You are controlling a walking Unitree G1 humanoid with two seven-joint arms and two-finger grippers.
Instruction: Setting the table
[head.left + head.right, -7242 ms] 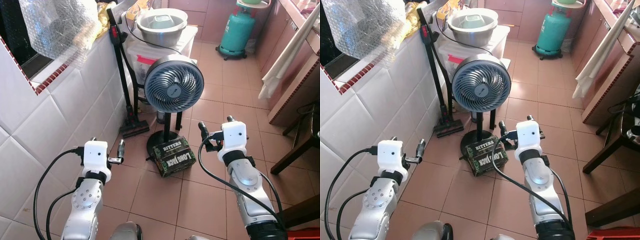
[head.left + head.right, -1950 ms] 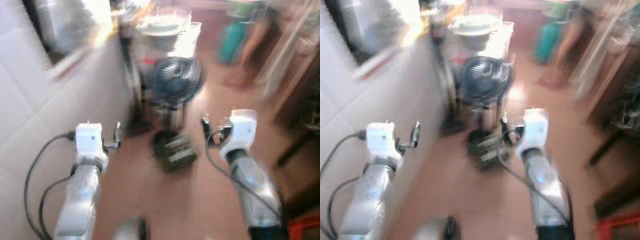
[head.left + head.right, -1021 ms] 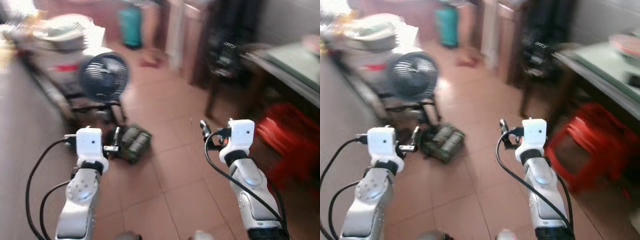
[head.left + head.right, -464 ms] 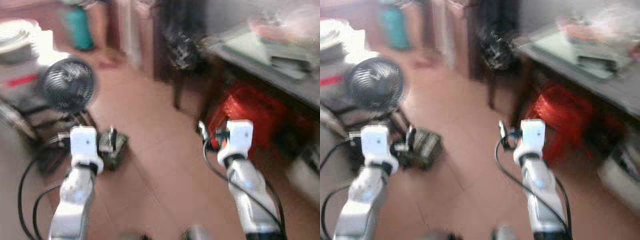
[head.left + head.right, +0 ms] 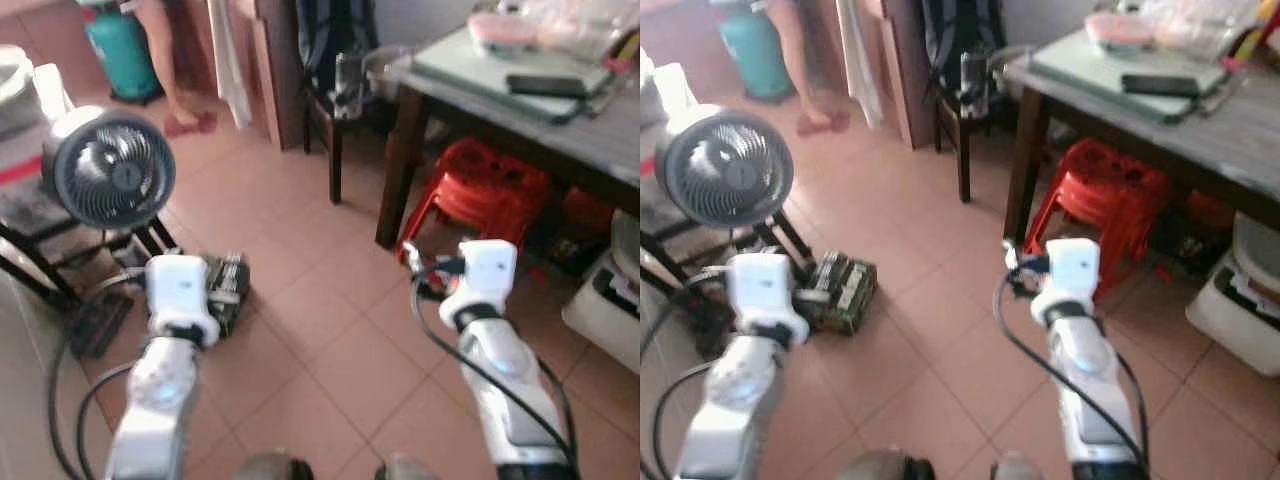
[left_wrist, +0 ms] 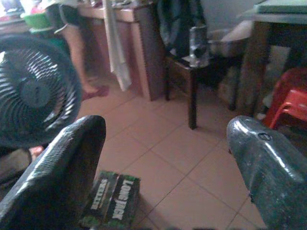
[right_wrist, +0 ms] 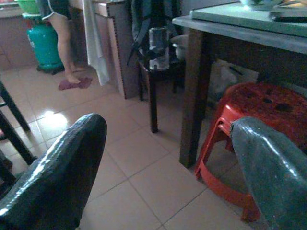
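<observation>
The desk (image 5: 560, 140) stands at the robot's front right, its grey top carrying a green board, a pink-lidded container (image 5: 503, 28) and a dark phone (image 5: 545, 86), so the table-setting work lies there, well apart from both arms. A red plastic stool (image 5: 478, 190) is tucked under it, out of the walkway. The floor fan (image 5: 108, 182) and a carton (image 5: 228, 292) sit on the floor tiles to the left. The left hand (image 6: 163, 163) and right hand (image 7: 168, 163) ride forward, fingers spread and empty, probably ready for a first pick-up.
</observation>
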